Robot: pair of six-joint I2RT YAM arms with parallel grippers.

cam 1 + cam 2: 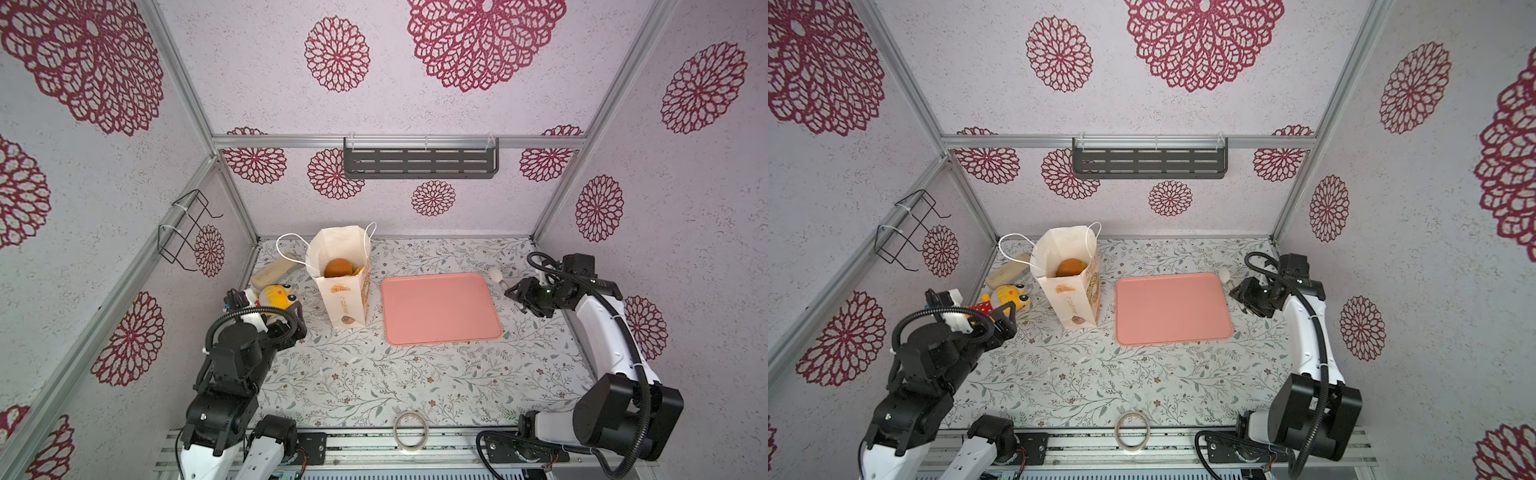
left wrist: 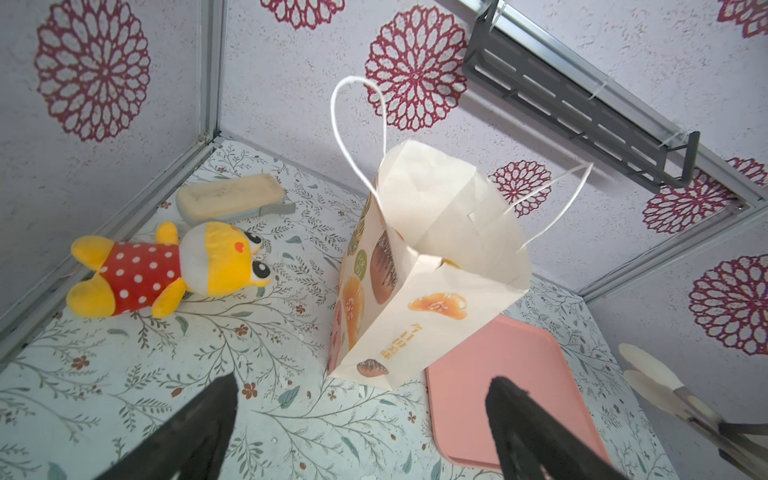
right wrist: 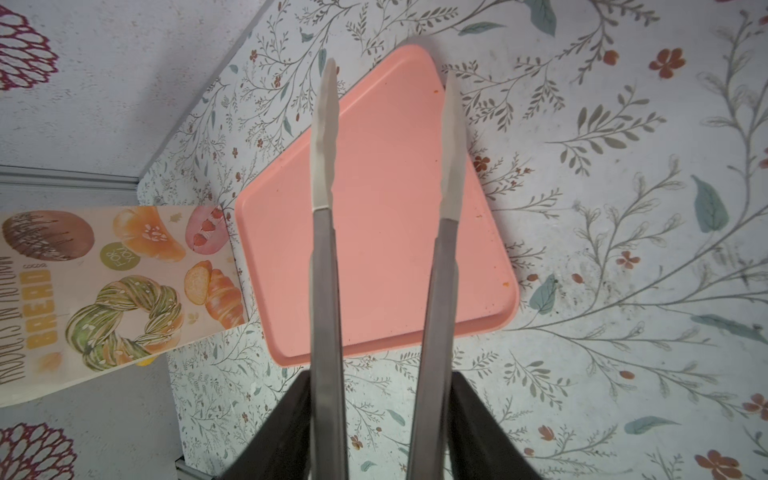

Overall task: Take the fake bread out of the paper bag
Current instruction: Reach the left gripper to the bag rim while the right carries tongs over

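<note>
Floral tabletop [image 1: 374, 374] — paper bag [image 1: 345, 299] upright centre-left of frame, fake bread [image 1: 337, 267] inside; left gripper [image 2: 361, 380] spread, empty; right gripper [image 3: 380, 382] pinching tongs [image 3: 324, 270] — a clumsy tong reach could topple the unsteadied bag.

1. The tall cream-white paper bag [image 1: 343, 291] had white cord handles, orange letters and pictures of orange, brown, pink and green breads.
2. The round shiny toy bun [image 1: 337, 268] in the bag was orange-brown.
3. The flat plastic tray [image 1: 440, 307] was plain pink.
4. The table cover [image 1: 374, 382] was pale, with grey-green leafy twigs and small red-brown flowers.
5. The bumpy walls [image 1: 249, 62] were pale, with big dark red lacy flowers.
6. The soft plush toy [image 2: 166, 270] was yellow, and its red dress had white dots.
7. The long metal tongs [image 3: 328, 291] were grey with whitish tips.
8. The rectangular block [image 2: 232, 199] was pale beige.
9. The slotted wall shelf [image 1: 419, 162] was dark grey.
</note>
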